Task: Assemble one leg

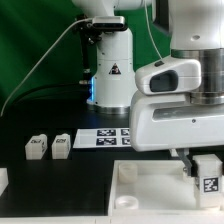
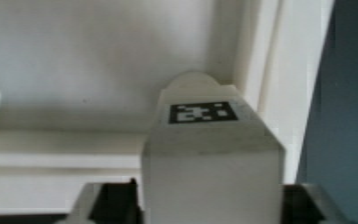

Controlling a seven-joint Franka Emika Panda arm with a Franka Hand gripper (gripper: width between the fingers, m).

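A black table carries two small white legs standing side by side toward the exterior view's left, each showing a dark tag. Just beyond them lies the flat marker board, and a wide white panel with a raised rim and round corner socket rests nearer the camera. A further white piece sits at the left edge, cut off by the frame.

The exterior view looks level across the table at the arm's base, well behind the gripper. The wrist view looks along the held leg onto the panel. Both views share leg and panel.
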